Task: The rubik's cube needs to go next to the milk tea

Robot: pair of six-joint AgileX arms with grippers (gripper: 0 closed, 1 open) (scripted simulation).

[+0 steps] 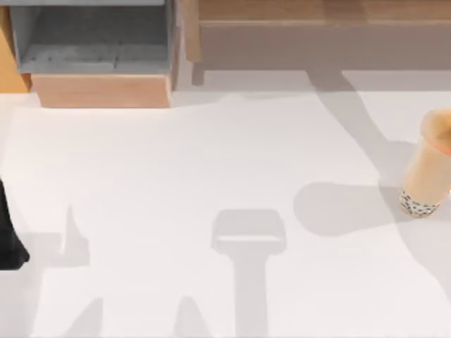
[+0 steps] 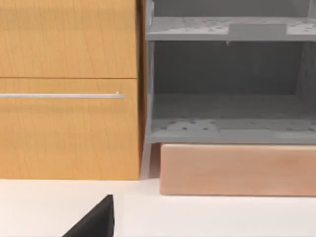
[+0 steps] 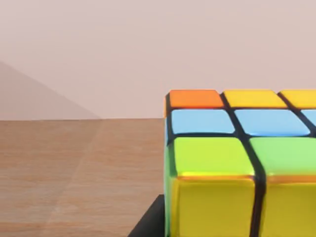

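Note:
The rubik's cube sits very close in the right wrist view, with orange, yellow, blue and green squares between black lines. One black finger of my right gripper lies against its side, so the gripper looks shut on the cube. The milk tea, a tall tan cup with dark pearls at its base, stands at the table's right edge. My left arm is parked at the left edge, and a black tip of its gripper pokes into the left wrist view.
A grey open shelf on a pale wooden block stands at the back left, beside an orange-wood drawer front. A wooden ledge runs along the back right. Arm shadows fall on the white table.

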